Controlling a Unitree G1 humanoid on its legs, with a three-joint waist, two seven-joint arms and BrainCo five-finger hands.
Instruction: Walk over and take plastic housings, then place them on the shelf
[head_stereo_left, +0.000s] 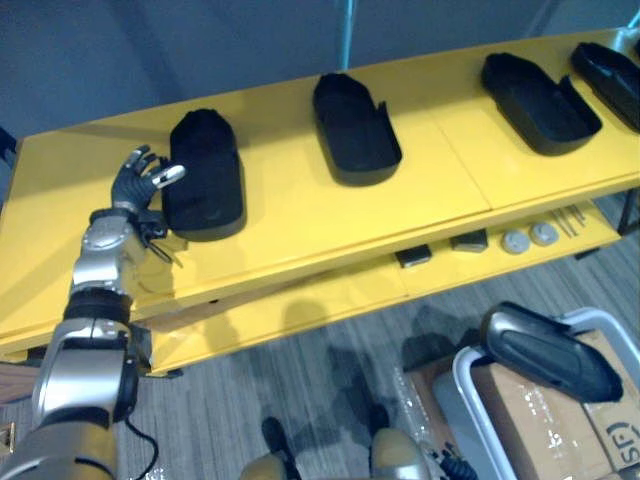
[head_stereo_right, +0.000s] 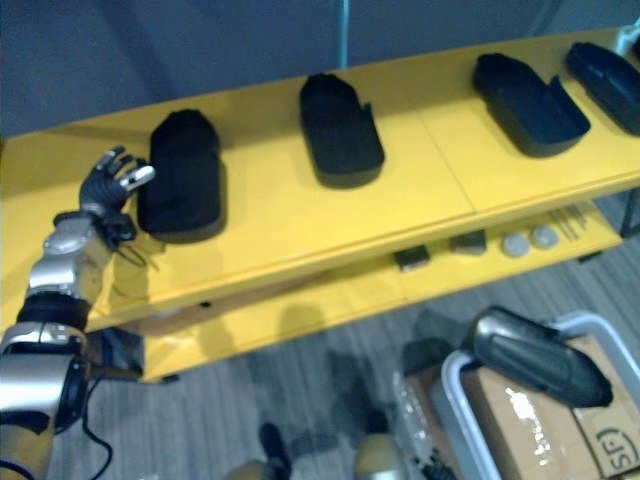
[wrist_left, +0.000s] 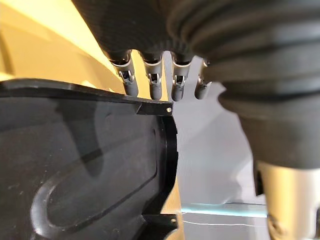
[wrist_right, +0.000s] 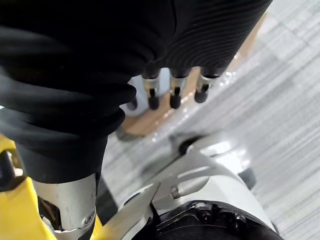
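As its fingers spread straight, holding nothing, left hand just beside black housing on yellow shelf, open shelf to its left, right hand relaxed open above floor.

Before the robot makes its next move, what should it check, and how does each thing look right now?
1. Left hand open: ok, fingers straight beside the leftmost black plastic housing.
2. Left hand clear of that housing: cannot tell, the thumb tip overlaps its edge.
3. Housing lying flat on the yellow shelf: ok.
4. Right hand free: ok, fingers relaxed, holding nothing.
5. Another housing to fetch: ok, a dark plastic housing lies on the brown cardboard box.
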